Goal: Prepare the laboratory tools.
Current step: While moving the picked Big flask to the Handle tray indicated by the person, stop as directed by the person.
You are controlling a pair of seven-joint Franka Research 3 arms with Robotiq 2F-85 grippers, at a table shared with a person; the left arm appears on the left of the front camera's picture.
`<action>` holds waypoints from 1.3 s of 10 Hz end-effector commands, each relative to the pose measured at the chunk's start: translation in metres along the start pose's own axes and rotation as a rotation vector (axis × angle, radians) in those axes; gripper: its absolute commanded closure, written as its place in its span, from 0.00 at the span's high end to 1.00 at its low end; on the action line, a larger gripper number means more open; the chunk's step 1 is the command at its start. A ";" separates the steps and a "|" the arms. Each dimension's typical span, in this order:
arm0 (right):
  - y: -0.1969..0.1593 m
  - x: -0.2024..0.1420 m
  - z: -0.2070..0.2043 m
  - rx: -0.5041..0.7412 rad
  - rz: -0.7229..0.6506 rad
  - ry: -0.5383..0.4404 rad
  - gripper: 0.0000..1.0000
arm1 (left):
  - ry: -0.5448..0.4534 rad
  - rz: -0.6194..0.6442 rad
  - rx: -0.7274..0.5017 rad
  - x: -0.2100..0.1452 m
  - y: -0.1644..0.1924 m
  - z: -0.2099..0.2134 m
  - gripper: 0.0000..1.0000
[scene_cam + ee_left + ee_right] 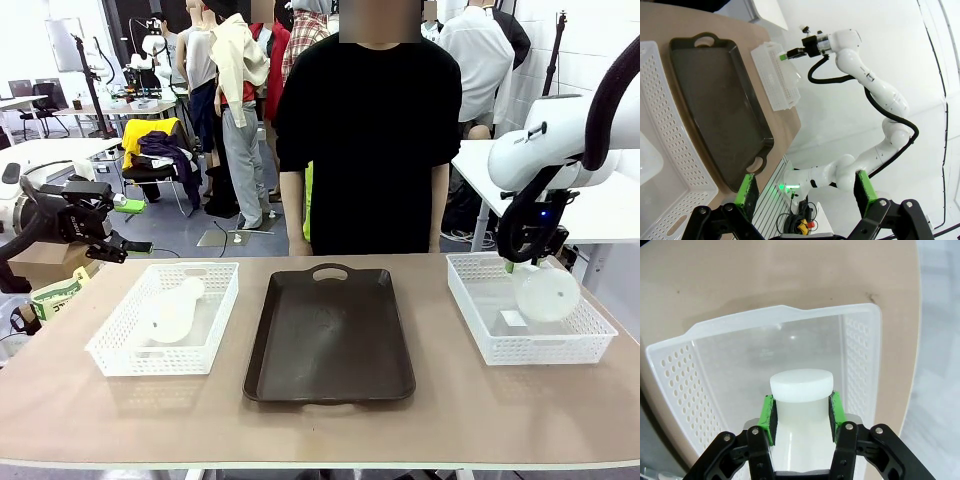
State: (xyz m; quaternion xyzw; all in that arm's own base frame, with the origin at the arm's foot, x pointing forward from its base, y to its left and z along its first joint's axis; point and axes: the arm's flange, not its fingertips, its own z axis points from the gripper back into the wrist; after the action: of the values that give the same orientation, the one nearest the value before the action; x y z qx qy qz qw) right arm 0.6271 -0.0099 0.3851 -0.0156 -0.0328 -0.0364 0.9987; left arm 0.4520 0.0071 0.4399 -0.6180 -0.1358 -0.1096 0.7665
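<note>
1. Your left gripper [100, 238]: jaws spread wide, holding nothing, hanging beyond the left edge of the table [450, 420].
2. Left basket [110, 350]: first flask [175, 310] lies on its side inside.
3. Dark tray [330, 335]: between the two baskets.
4. Your right gripper [801, 412]: green pads [769, 417] clamped on the neck of the second flask [801, 385], which is tilted within the right basket [530, 352].
</note>
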 end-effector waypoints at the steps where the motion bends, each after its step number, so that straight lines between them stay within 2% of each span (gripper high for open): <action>1: -0.007 -0.020 0.021 0.014 -0.016 -0.034 0.00 | -0.003 -0.005 -0.010 0.000 -0.003 0.001 1.00; 4: -0.020 -0.046 0.066 0.040 -0.008 -0.144 0.00 | -0.003 -0.005 -0.010 0.000 -0.003 0.001 1.00; 7: -0.022 -0.065 0.085 0.071 0.008 -0.209 0.00 | -0.003 -0.005 -0.010 0.000 -0.003 0.001 1.00; 10: -0.024 -0.074 0.090 0.090 0.015 -0.228 0.00 | -0.003 -0.005 -0.010 0.000 -0.003 0.001 1.00; 11: -0.019 -0.064 0.094 0.049 -0.004 -0.200 0.00 | -0.003 -0.005 -0.010 0.000 -0.003 0.001 1.00; 13: -0.019 -0.064 0.094 0.049 -0.004 -0.200 0.00 | -0.003 -0.005 -0.010 0.000 -0.003 0.001 1.00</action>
State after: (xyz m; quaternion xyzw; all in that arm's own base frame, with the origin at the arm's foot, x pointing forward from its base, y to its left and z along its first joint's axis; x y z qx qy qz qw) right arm 0.5537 -0.0216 0.4728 0.0091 -0.1347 -0.0325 0.9903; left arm 0.4520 0.0071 0.4401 -0.6180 -0.1359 -0.1097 0.7666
